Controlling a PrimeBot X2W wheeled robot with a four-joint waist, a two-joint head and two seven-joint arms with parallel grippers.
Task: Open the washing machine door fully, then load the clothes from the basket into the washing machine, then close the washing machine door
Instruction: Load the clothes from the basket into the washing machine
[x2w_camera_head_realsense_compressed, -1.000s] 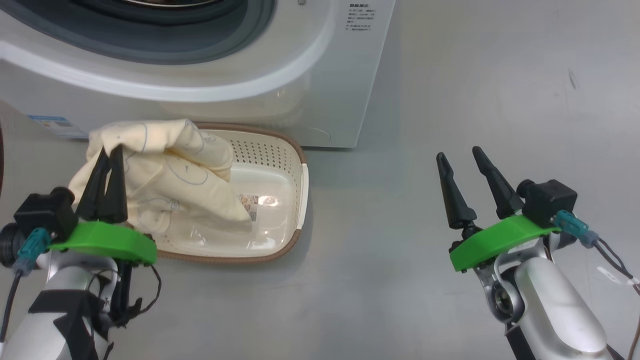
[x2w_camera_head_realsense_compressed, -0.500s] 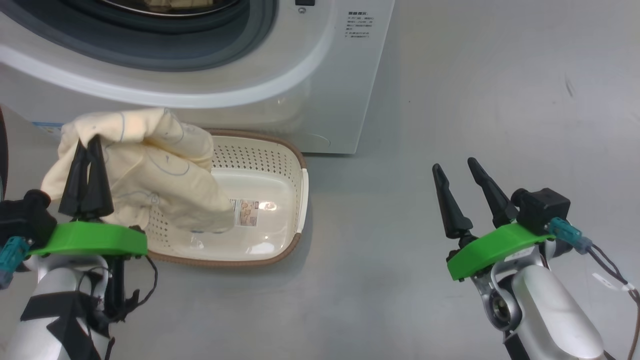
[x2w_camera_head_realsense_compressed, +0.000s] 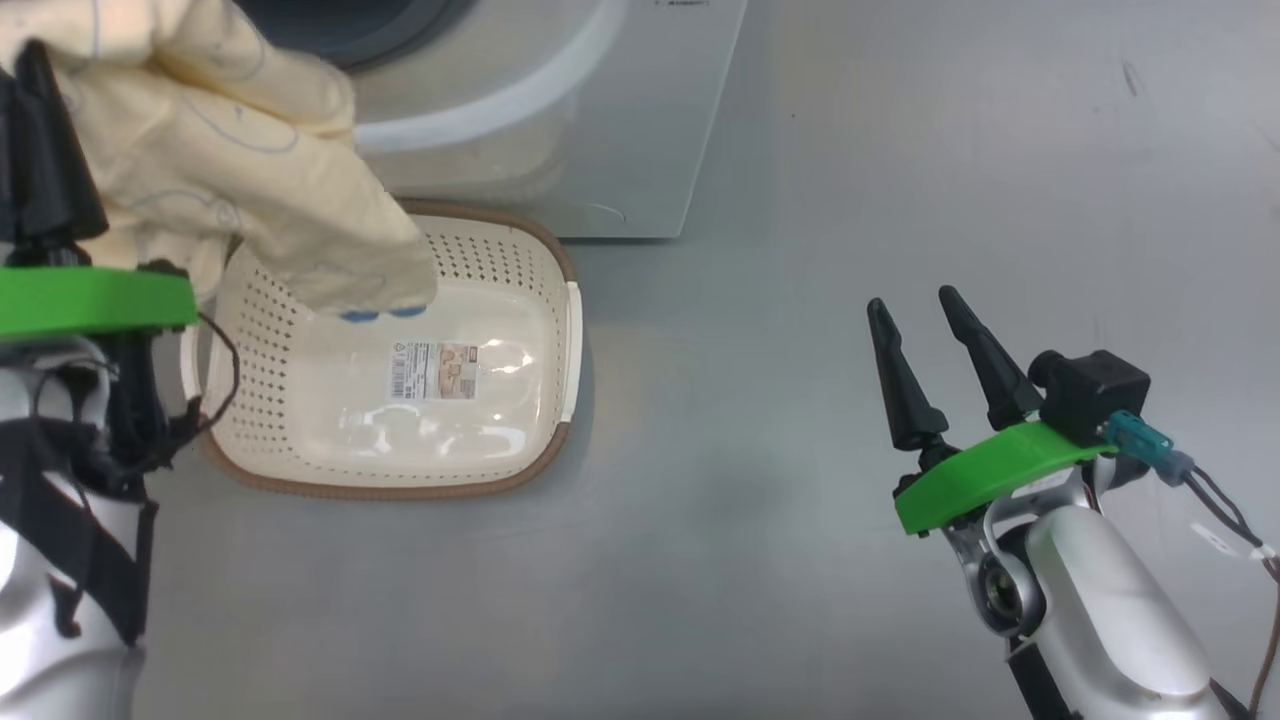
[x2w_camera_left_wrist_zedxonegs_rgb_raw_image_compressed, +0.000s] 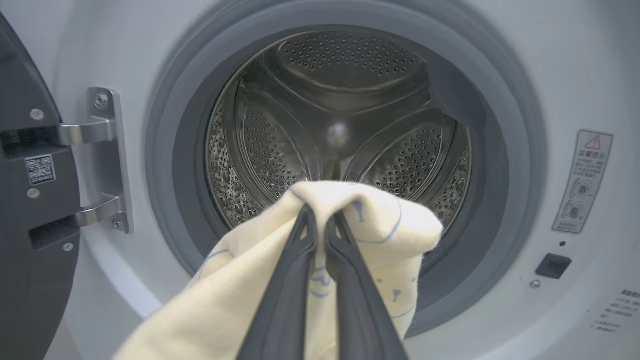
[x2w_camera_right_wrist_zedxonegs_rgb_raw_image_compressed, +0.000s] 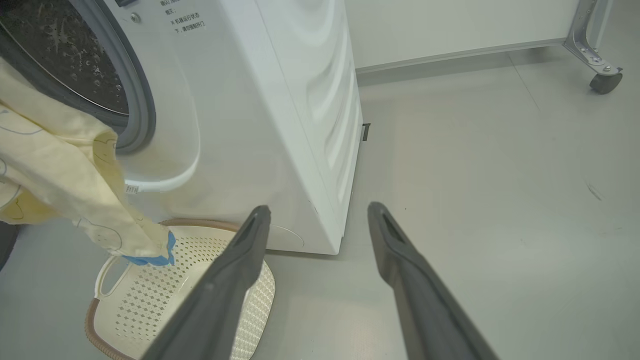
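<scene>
My left gripper (x2w_camera_left_wrist_zedxonegs_rgb_raw_image_compressed: 321, 220) is shut on the clothes (x2w_camera_left_wrist_zedxonegs_rgb_raw_image_compressed: 250, 280), a cream-yellow garment with thin bear outlines, held up in front of the washing machine (x2w_camera_left_wrist_zedxonegs_rgb_raw_image_compressed: 575, 75) and its steel drum (x2w_camera_left_wrist_zedxonegs_rgb_raw_image_compressed: 345, 125). In the head view the clothes (x2w_camera_head_realsense_compressed: 230, 170) hang from my left gripper (x2w_camera_head_realsense_compressed: 30, 70) above the basket (x2w_camera_head_realsense_compressed: 390, 480), blue tips dangling over its far side. The washing machine door (x2w_camera_left_wrist_zedxonegs_rgb_raw_image_compressed: 30, 200) stands swung open at the left, seen from its dark inner side. My right gripper (x2w_camera_head_realsense_compressed: 915, 305) is open and holds nothing, over the floor right of the basket (x2w_camera_right_wrist_zedxonegs_rgb_raw_image_compressed: 150, 310).
The basket's bottom shows a label sticker (x2w_camera_head_realsense_compressed: 433, 370) and no garments lie on it. Grey floor (x2w_camera_head_realsense_compressed: 760, 560) spreads around the basket. A wheeled metal frame leg (x2w_camera_right_wrist_zedxonegs_rgb_raw_image_compressed: 597, 65) stands at the far right of the right wrist view, beside a white wall.
My left gripper has lifted the clothes up out of the basket toward the machine's opening. The head camera has shifted, so the basket sits slightly higher and further left. The right gripper stays open in place.
</scene>
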